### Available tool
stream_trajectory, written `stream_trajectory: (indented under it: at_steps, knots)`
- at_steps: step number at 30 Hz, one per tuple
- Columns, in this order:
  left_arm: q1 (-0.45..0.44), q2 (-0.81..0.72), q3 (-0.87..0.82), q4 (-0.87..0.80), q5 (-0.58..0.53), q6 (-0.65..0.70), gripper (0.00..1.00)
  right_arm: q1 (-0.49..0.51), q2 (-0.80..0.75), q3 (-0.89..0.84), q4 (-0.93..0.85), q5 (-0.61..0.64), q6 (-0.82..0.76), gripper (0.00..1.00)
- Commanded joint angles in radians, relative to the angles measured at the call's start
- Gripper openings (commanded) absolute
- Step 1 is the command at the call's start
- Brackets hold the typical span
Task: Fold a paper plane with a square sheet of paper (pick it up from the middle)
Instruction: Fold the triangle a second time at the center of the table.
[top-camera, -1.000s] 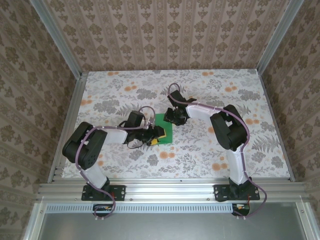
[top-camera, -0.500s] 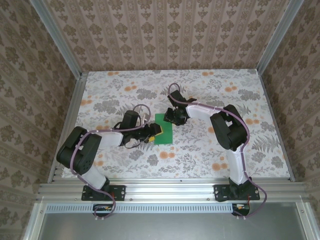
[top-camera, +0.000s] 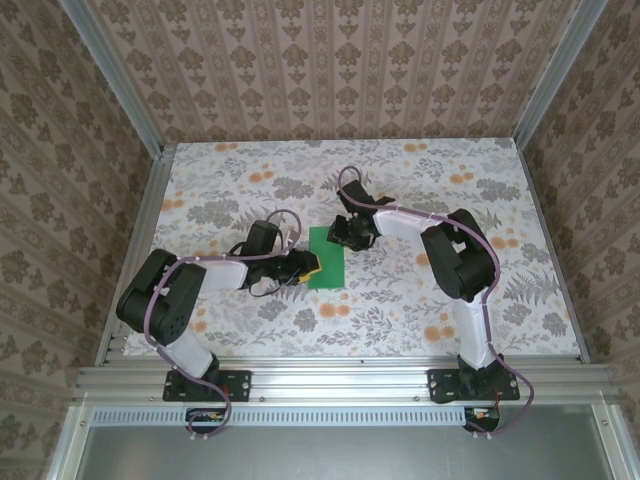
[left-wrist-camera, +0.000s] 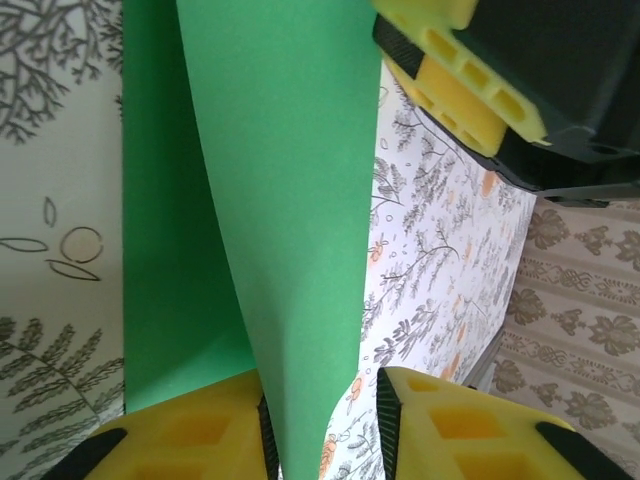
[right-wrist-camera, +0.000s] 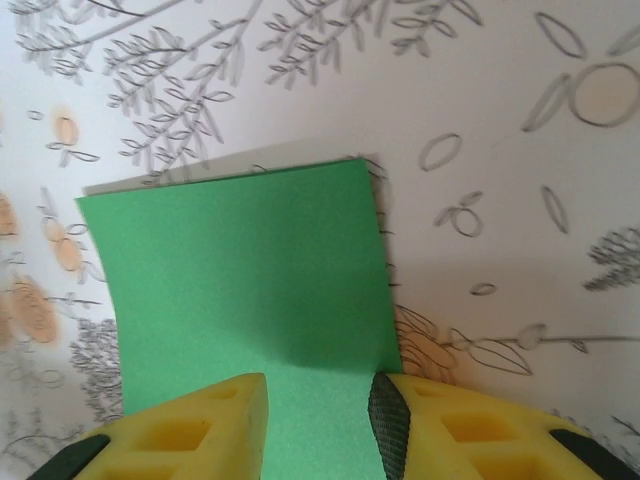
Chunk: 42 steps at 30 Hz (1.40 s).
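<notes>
The square sheet of paper (top-camera: 330, 262) is bright green and lies on the floral tabletop (top-camera: 420, 300). In the left wrist view its near edge (left-wrist-camera: 290, 200) curls up into a standing flap. My left gripper (top-camera: 303, 268) is at the sheet's left edge, open. The flap runs between the jaws of the left gripper (left-wrist-camera: 322, 400), against the left pad, with a gap to the right pad. My right gripper (top-camera: 345, 235) is open at the far edge. Its fingertips (right-wrist-camera: 415, 420) straddle the flat paper (right-wrist-camera: 240, 260), one at the sheet's side edge. The paper plane is not yet made.
Patterned walls and aluminium rails (top-camera: 150, 200) enclose the table on three sides. The right gripper's yellow fingers and black body (left-wrist-camera: 470, 80) hang close over the sheet, opposite the left gripper. Open tabletop lies all around the sheet.
My left arm has shifted slightly left along the sheet's edge. Its jaws have narrowed round the lifted flap. The right gripper has stayed put.
</notes>
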Motion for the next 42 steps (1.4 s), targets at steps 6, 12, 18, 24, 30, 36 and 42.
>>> stream_trajectory:
  at_steps: [6, 12, 18, 24, 30, 36, 42]
  knots:
    - [-0.002, 0.036, 0.083, -0.211, -0.064, 0.088, 0.15, -0.005, -0.073, -0.085, 0.075, -0.147, -0.049, 0.33]
    - [-0.002, 0.038, 0.126, -0.331, -0.123, 0.147, 0.09, 0.002, -0.129, -0.123, 0.060, -0.188, -0.072, 0.29]
    - [-0.003, 0.041, 0.143, -0.375, -0.141, 0.172, 0.08, 0.022, -0.122, -0.164, 0.052, -0.228, -0.087, 0.22]
    - [-0.003, 0.032, 0.151, -0.382, -0.136, 0.172, 0.10, 0.027, -0.077, -0.150, 0.055, -0.242, -0.090, 0.20]
    - [-0.002, -0.011, 0.146, -0.376, -0.103, 0.165, 0.30, 0.027, -0.035, -0.135, 0.011, -0.193, -0.084, 0.19]
    - [-0.001, -0.067, 0.106, -0.298, -0.040, 0.142, 0.40, 0.027, -0.014, -0.135, -0.005, -0.183, -0.076, 0.19]
    - [-0.001, -0.073, 0.109, -0.208, 0.005, 0.109, 0.41, 0.027, -0.009, -0.135, -0.007, -0.186, -0.076, 0.19]
